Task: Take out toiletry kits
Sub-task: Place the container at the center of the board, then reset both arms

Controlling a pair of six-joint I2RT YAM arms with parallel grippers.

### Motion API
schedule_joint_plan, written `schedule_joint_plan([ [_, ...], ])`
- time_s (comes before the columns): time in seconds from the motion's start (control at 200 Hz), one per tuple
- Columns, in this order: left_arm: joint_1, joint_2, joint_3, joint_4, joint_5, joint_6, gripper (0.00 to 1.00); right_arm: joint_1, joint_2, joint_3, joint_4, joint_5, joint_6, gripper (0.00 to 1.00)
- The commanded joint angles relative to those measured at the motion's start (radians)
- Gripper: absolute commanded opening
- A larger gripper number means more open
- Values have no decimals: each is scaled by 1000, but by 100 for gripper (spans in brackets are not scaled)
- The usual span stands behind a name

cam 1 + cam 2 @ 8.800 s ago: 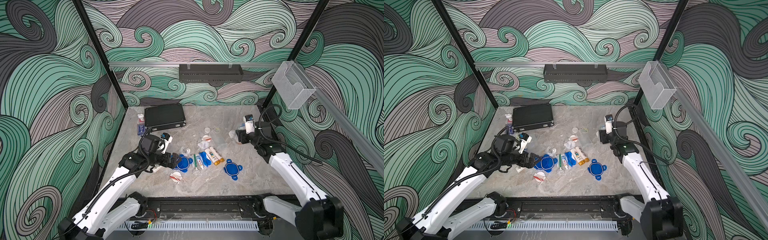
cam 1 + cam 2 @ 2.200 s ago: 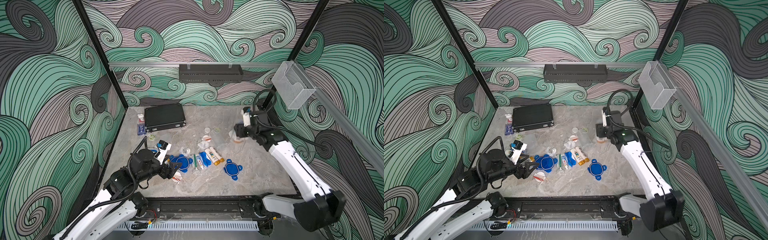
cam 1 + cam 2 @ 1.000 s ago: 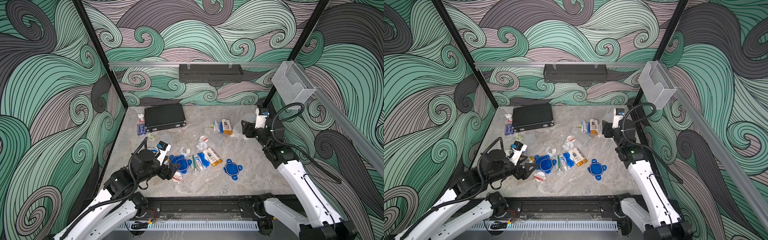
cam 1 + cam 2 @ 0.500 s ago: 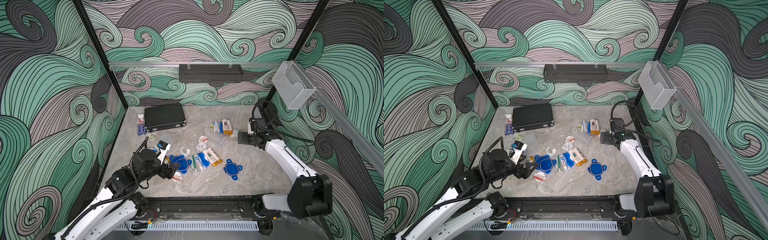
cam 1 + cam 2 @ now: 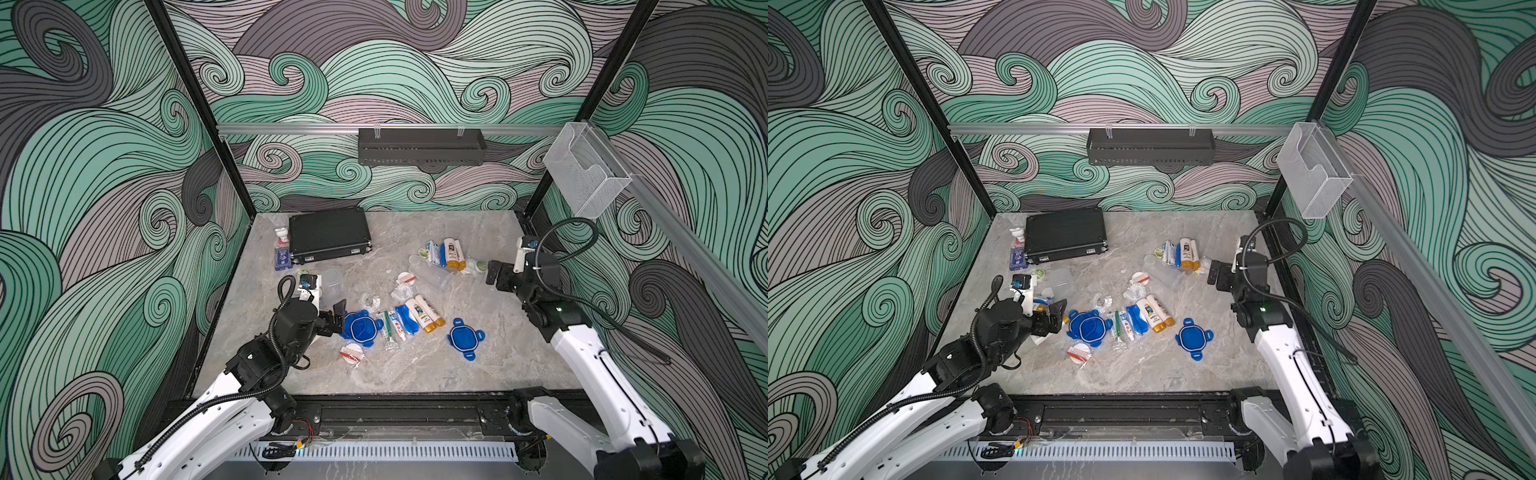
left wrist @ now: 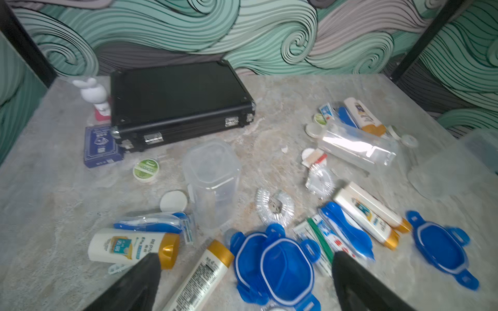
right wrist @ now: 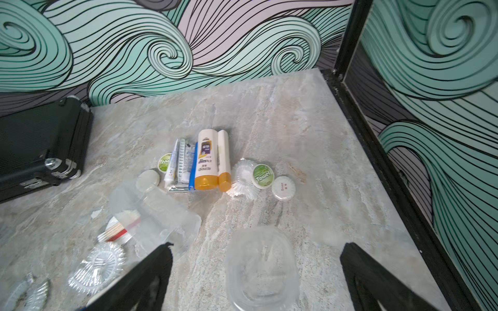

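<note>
The toiletry kits lie loose on the marble table in three heaps. One heap of white bottles with gold caps (image 5: 451, 254) is at the back right. A second (image 5: 419, 318) is in the middle. A third (image 6: 129, 246) lies under my left gripper (image 5: 336, 318), which hangs open and empty over a blue lid (image 6: 280, 266). My right gripper (image 5: 494, 276) is also open. A blurred clear tub (image 7: 262, 266) shows between its jaws and touches neither finger. Further clear tubs (image 5: 332, 282) (image 5: 432, 274) lie empty.
The black ribbed case (image 5: 328, 235) and a pump bottle (image 5: 282, 249) stand at the back left. Another blue lid (image 5: 465, 337) lies front right. A dark basket (image 5: 422, 147) and a clear holder (image 5: 586, 174) hang on the walls.
My right gripper has shifted slightly right, away from the back-right heap, and its jaws have spread wide. The left jaws have stayed open, and that arm has hardly moved.
</note>
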Motion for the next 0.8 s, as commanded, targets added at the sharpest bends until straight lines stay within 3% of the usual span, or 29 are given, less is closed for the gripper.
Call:
schedule_joint_plan([
  [0.0,-2,0,-46,241,-237,48,99,-37,-56,-81,103,228,23,99],
  [0.085,9,51,-69,333,-288,61,98,-99,18,-73,27,303,114,99],
  [0.23,15,163,11,234,-281,-10,99,-173,186,-7,-164,175,259,99],
  [0.34,19,206,24,194,-322,17,99,-173,232,-27,-169,126,292,99],
  [0.49,63,211,-62,373,-375,132,99,-180,243,-102,-3,74,289,99],
  [0.66,271,282,-100,417,-272,108,99,-192,277,-149,105,182,248,99],
  [0.796,354,395,-153,615,-281,198,98,-197,282,-269,340,225,190,99],
])
